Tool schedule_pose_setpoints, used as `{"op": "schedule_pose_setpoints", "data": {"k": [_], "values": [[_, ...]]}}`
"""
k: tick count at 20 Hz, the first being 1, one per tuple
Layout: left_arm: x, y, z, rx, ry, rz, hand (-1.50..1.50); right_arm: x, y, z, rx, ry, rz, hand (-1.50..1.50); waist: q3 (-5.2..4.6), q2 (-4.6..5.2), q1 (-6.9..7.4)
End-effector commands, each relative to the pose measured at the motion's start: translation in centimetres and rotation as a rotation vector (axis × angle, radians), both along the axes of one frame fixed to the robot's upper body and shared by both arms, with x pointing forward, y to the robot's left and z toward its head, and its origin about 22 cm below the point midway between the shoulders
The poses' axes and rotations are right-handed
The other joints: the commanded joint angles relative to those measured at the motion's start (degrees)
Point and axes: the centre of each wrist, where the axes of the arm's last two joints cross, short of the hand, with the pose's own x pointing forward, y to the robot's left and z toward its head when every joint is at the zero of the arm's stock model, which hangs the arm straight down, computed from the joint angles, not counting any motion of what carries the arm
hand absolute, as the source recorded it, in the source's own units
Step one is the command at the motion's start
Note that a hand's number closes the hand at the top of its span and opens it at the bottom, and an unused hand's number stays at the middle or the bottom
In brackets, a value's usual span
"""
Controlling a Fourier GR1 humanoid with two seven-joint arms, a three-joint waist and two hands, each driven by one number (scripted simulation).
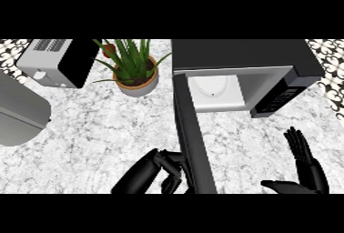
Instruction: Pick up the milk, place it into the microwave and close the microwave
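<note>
The black microwave point(269, 57) stands at the back right with its door point(194, 145) swung wide open, reaching toward me edge-on. Its white cavity point(222, 91) shows a pale rounded shape on the floor; I cannot tell whether that is the milk, and no carton shows anywhere on the counter. My left hand point(158, 170) is low at the door's left face, its fingers curled against the door near its free end and holding nothing. My right hand point(306, 168) rests to the right of the door, open, with fingers straight and pointing up.
A potted green plant point(134, 68) stands just left of the microwave. A silver toaster point(57, 61) sits at the back left, and a grey rounded appliance point(20, 113) lies at the left edge. The speckled marble counter point(101, 132) spreads between them.
</note>
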Motion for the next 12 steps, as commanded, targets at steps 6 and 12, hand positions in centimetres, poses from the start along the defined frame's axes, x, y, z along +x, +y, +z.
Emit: {"op": "schedule_pose_setpoints", "data": {"k": [6,12], "values": [[1.8,-4.6,-7.5,0.149,0.002,-0.016,1.50,-4.0,-1.8,3.6,0.001,-0.112,0.131,-1.50,-0.02,0.57,-0.89],[2.4,-6.2,-8.8,0.094,-0.086,0.058,1.50,-3.0,-2.1,7.6,0.070,-0.163,0.222,-1.50,-0.14,0.80,-2.06]]}}
